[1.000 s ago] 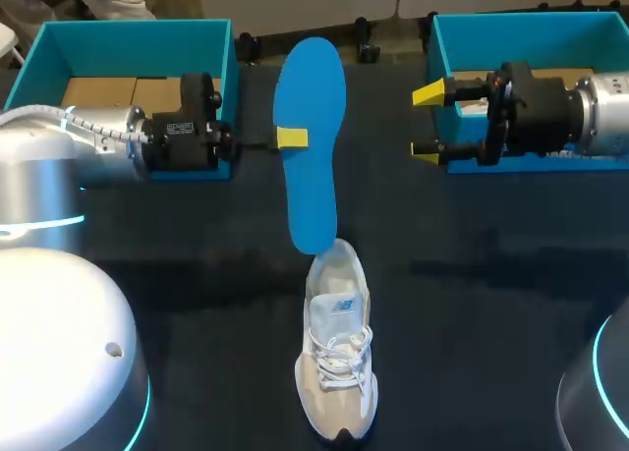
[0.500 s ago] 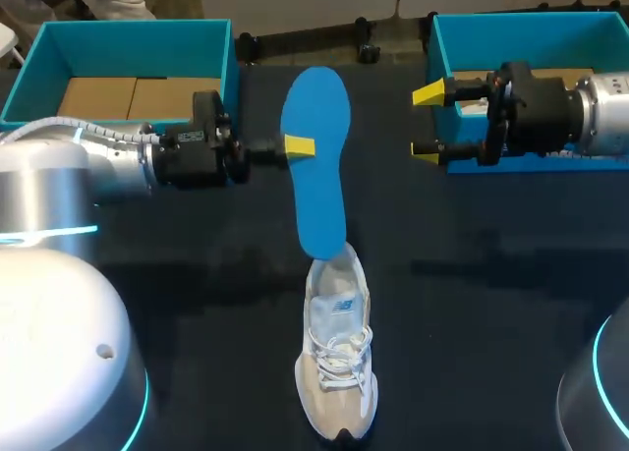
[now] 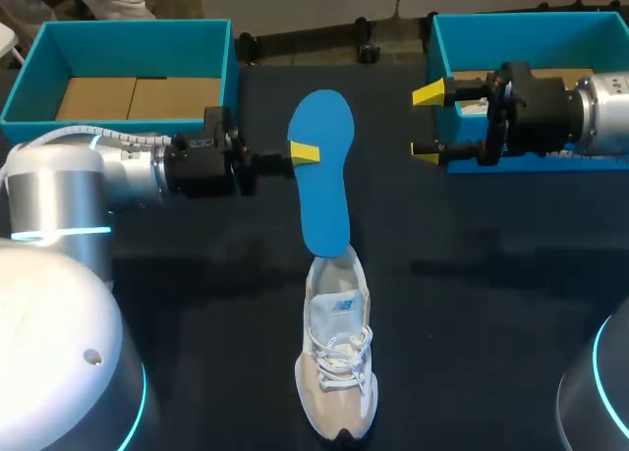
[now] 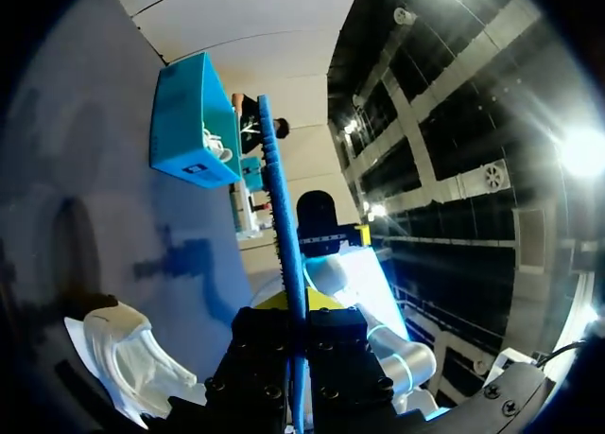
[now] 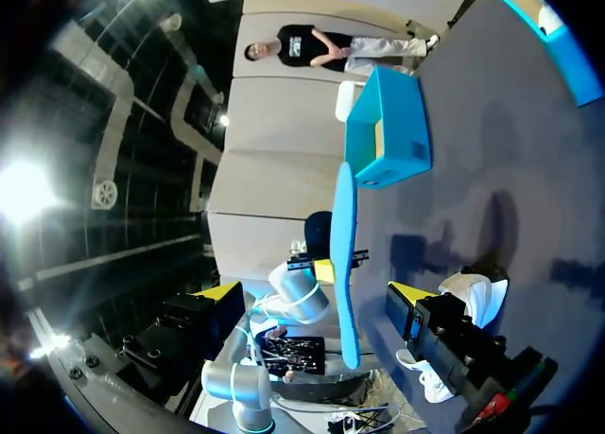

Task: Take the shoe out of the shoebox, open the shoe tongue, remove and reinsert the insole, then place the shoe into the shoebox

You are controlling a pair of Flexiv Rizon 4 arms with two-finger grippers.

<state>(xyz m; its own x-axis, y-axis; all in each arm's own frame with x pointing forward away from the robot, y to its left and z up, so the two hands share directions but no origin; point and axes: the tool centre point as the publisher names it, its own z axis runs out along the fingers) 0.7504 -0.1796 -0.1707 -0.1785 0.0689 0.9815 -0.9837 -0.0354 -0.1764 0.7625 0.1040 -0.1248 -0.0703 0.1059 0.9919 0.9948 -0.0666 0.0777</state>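
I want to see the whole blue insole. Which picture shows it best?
The head view: the whole flat insole shows, pinched by the left fingers, its end at the shoe. Both wrist views show it only edge-on, a thin blue strip.

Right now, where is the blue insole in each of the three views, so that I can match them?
Head view: the insole is mid-table, pinched by the left claw, its near end by the shoe.
Left wrist view: the insole is edge-on, between that claw's own fingers.
Right wrist view: the insole is edge-on, beside the shoe.
Shared landmark: the white shoe.
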